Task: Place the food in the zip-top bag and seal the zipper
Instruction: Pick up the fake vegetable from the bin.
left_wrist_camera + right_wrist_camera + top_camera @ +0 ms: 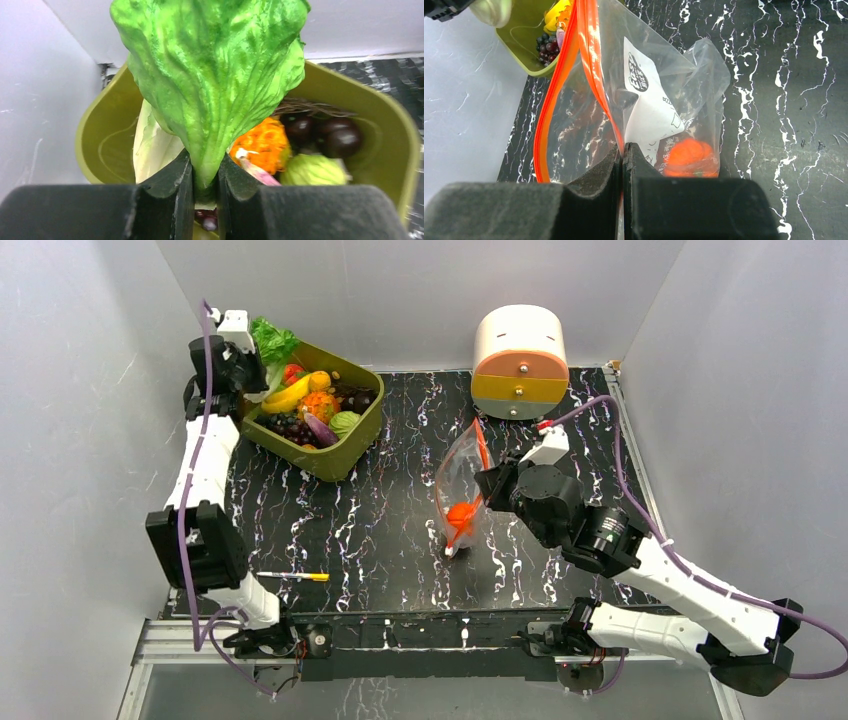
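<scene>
The black-padded left gripper (pixel 205 175) pinches the narrow stem of a leafy green plastic lettuce (pixel 210 75), which stands upright. Behind it, an olive-green plastic tub (pixel 395 130) holds a bumpy orange piece (pixel 262 145), dark purple round fruits (pixel 340 140) and a pale green ball (pixel 312 170).

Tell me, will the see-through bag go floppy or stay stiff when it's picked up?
Probably floppy: the zip-top bag looks thin and crinkled, held only where the right gripper pinches its edge. Likely light, with just one orange piece sitting low inside. The smooth plastic may be slippery.
</scene>
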